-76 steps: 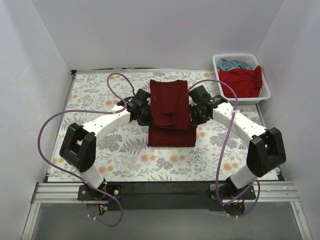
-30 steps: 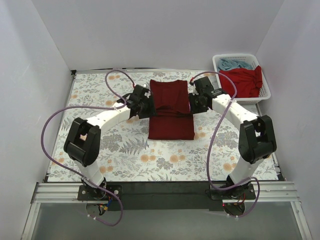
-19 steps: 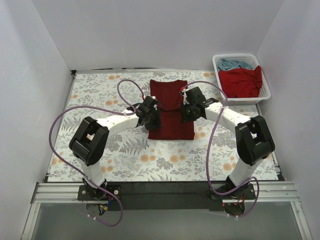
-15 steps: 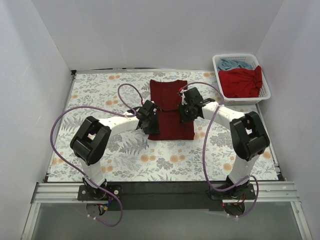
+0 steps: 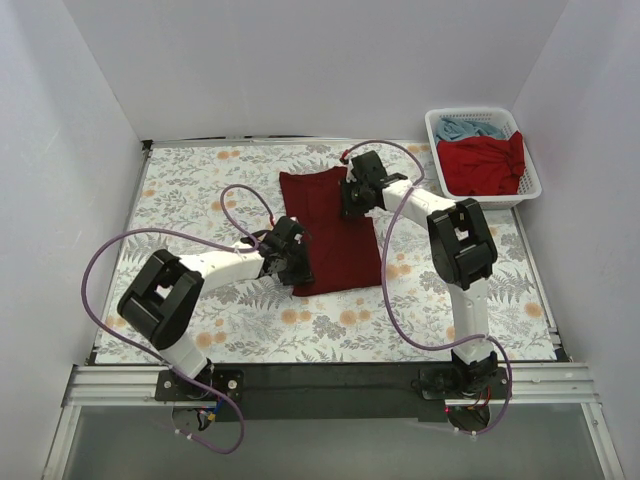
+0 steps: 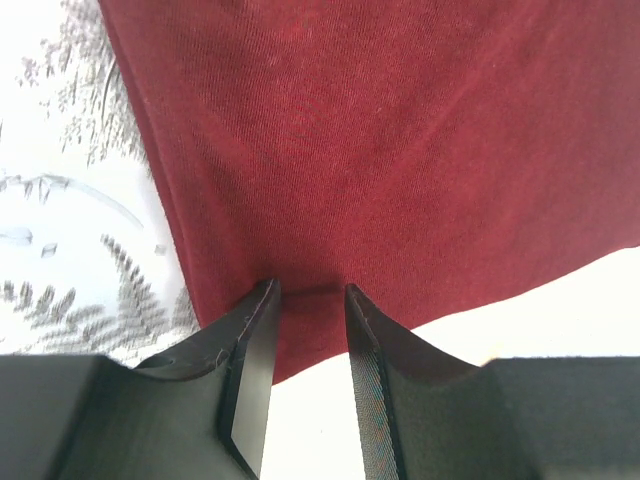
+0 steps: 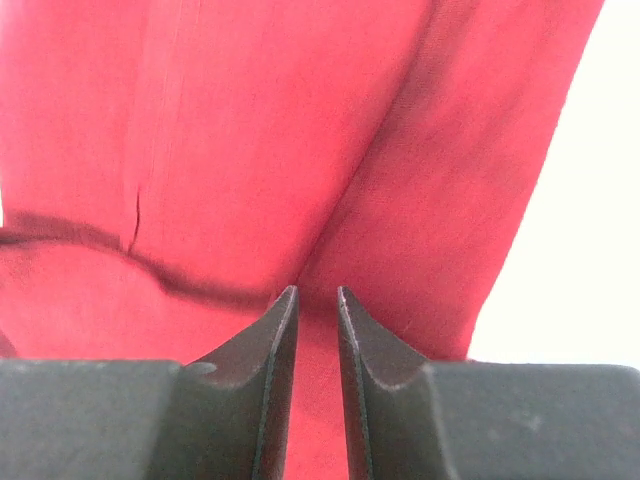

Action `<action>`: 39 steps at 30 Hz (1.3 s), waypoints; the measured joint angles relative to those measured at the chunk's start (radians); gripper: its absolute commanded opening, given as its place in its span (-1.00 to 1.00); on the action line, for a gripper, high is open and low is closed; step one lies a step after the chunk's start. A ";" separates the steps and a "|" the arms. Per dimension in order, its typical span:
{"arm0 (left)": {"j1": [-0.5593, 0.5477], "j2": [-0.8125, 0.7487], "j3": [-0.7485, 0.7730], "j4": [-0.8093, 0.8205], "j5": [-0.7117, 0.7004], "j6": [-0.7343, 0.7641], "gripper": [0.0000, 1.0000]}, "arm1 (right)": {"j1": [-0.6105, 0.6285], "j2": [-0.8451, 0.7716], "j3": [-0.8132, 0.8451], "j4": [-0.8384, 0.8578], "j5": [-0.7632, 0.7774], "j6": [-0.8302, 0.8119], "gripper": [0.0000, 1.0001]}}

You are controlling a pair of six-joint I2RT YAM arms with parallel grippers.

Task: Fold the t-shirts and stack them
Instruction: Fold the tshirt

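Top external: dragged the folded maroon t-shirt (image 5: 335, 235) askew, left of centre on the desk (image 5: 180, 200); lay square a moment ago. Near corner under the part-open left claw (image 6: 308, 295), right claw opening over the cloth. Probably repositioning for stacking.

Maroon t-shirt (image 6: 400, 150) — soft, matt knit cloth; tablecloth (image 5: 190, 190) matt printed fabric; basket (image 5: 470, 110) — smooth white plastic.

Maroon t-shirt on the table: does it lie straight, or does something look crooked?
The folded dark maroon t-shirt lies askew: its sides run slanted against the edges of the floral table cloth, far end leaning left. The left gripper is part open over its near left corner, the right gripper opening over its far right part.
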 measured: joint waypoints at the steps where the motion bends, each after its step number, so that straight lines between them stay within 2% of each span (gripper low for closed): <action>1: -0.001 -0.010 -0.010 -0.003 0.001 -0.005 -0.37 | -0.006 0.006 0.015 0.005 -0.006 0.000 -0.43; 5: -0.004 -0.039 -0.025 -0.030 0.000 -0.026 -0.37 | -0.027 -0.009 0.008 0.020 -0.031 0.000 -0.42; 7: -0.005 -0.064 -0.030 -0.042 -0.007 -0.039 -0.36 | -0.038 -0.071 -0.079 0.051 -0.049 0.002 -0.42; 11: -0.005 -0.173 -0.059 -0.036 -0.025 -0.075 -0.36 | -0.077 -0.332 -0.397 0.150 -0.175 0.053 -0.32; 13: -0.004 -0.240 -0.084 -0.005 -0.027 -0.094 -0.36 | -0.106 -0.491 -0.578 0.242 -0.264 0.100 -0.18; 17: 0.003 -0.317 -0.164 0.117 0.006 -0.141 -0.38 | -0.154 -0.694 -0.838 0.438 -0.415 0.205 -0.15; 22: 0.015 -0.281 -0.253 0.232 0.048 -0.191 -0.47 | -0.159 -0.682 -0.998 0.625 -0.548 0.287 -0.17; 28: 0.059 -0.232 -0.376 0.314 0.080 -0.290 -0.60 | -0.239 -0.525 -1.178 0.866 -0.650 0.421 -0.18; 32: 0.101 -0.267 -0.452 0.386 0.114 -0.372 -0.63 | -0.289 -0.473 -1.249 1.025 -0.723 0.507 -0.19; 39: 0.147 -0.372 -0.513 0.365 0.122 -0.421 -0.58 | -0.309 -0.554 -1.318 1.078 -0.748 0.582 -0.16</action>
